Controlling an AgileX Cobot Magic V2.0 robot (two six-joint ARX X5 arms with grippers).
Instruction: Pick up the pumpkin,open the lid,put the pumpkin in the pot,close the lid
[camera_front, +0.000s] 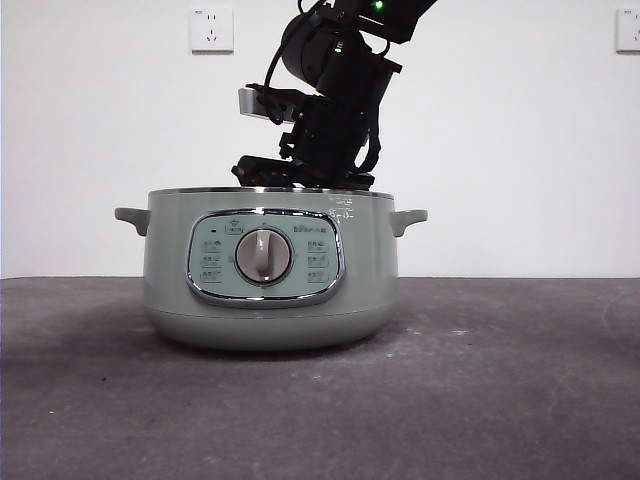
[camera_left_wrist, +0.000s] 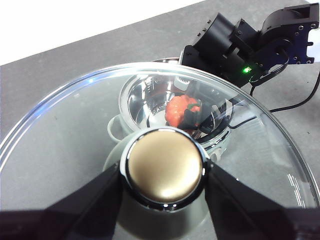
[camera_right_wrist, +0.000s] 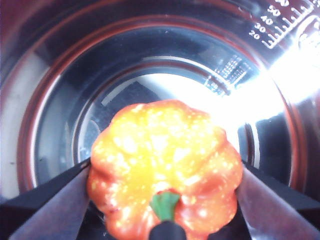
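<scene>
While the pot (camera_front: 270, 290) stood on the desk (camera_front: 500, 400), the right claw (camera_right_wrist: 162, 200) reached into its open bowl, clamped on the pumpkin (camera_right_wrist: 165, 180). Clear of the pot, the left claw (camera_left_wrist: 164, 175) gripped the lid (camera_left_wrist: 75, 130) by its knob (camera_left_wrist: 164, 172).

A white wall socket (camera_front: 212, 29) sits on the white wall (camera_front: 520, 140) above the dark grey table (camera_front: 500, 400).

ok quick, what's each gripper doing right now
Left gripper: shut on the lid by its knob, held up off the pot.
Right gripper: shut on the pumpkin, down inside the pot.
</scene>
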